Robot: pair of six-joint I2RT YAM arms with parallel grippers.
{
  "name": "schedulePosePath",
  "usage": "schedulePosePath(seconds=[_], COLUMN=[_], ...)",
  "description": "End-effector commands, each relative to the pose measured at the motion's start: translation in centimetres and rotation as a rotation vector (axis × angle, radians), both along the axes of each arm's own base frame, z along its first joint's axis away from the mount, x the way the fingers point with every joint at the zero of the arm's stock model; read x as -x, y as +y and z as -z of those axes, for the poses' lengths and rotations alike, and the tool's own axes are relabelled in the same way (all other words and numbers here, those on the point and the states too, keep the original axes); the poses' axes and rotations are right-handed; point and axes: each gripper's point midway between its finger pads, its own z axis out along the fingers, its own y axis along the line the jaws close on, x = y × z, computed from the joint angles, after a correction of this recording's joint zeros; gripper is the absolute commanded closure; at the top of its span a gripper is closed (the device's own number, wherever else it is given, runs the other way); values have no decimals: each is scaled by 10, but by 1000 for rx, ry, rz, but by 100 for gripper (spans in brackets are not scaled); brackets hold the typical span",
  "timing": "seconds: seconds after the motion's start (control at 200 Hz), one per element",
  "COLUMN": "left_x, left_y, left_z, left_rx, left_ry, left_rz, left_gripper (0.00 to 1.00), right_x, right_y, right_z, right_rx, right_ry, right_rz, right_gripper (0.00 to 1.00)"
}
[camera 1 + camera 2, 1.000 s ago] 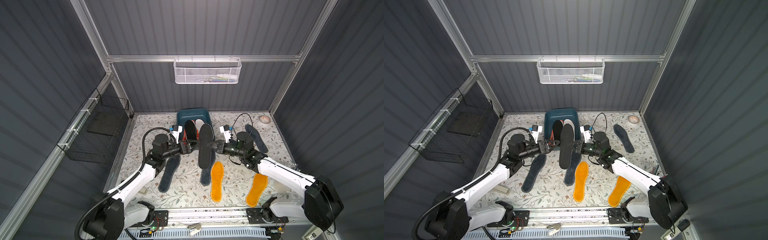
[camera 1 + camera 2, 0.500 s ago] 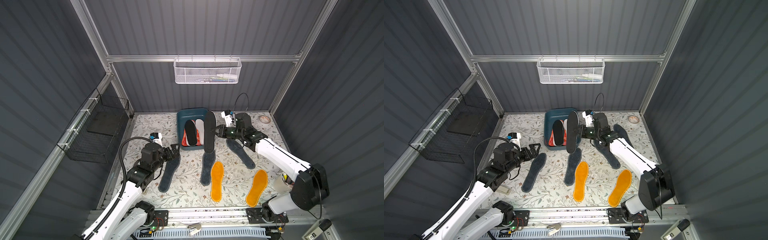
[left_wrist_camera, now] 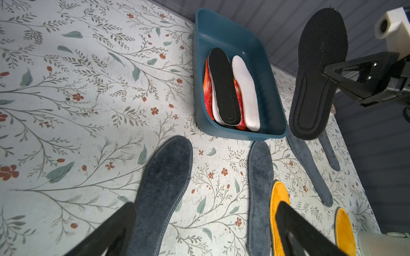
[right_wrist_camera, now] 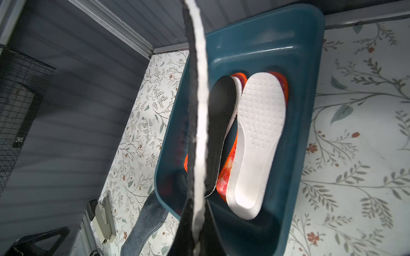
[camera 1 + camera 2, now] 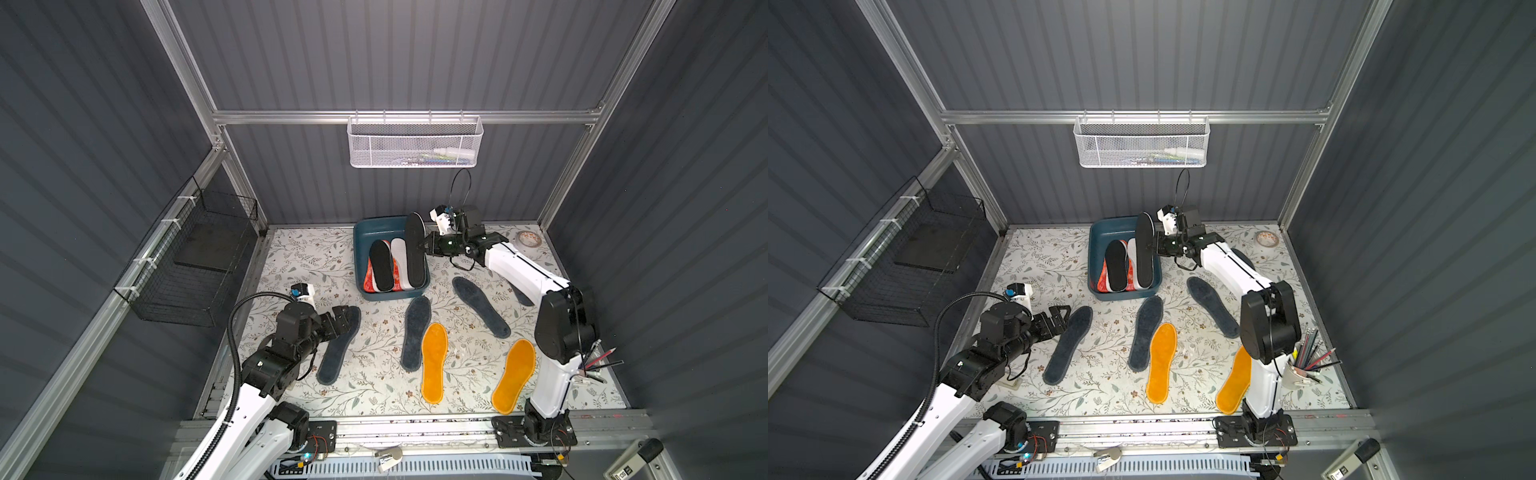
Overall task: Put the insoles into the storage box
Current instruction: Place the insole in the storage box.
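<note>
Dark grey ribbed walls on three sides. White mesh basket hangs on an aluminium frame rail across the back wall. Floral-print tabletop below the basket. Black wire basket on the side wall, left of and lower than it. Lighting even.

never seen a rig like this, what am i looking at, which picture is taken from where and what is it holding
This is a robot with two white arms, each ending in a two-fingered end effector. The two wide pictures look down on the whole scene from above; the two close-ups come from cameras on the arms' wrists. On the flowered table lie dark grey-blue fuzzy insoles and two orange-yellow insoles, plus a teal storage box with stacked insoles in black, white and red-orange. The right end effector is shut on a black insole, held in the air close to the box. The left end effector is open and empty, near one grey-blue insole.
</note>
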Motion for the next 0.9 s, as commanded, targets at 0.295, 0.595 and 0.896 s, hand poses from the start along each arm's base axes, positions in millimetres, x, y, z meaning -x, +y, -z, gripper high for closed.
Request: schedulePosePath(seconds=[0.295, 0.595, 0.896], left_x=[7, 5, 4], left_y=[5, 4, 3], left_z=[10, 11, 15], left_rx=[-8, -14, -22], left_ry=[39, 47, 67], left_rz=[-21, -19, -16], left_gripper=[0, 0, 0], right_x=[-35, -47, -61], right_y=[15, 30, 32], right_z=[20, 49, 86], right_rx=[-1, -10, 45], right_ry=[22, 62, 93], right_rz=[-76, -89, -69], right_gripper=[100, 100, 100])
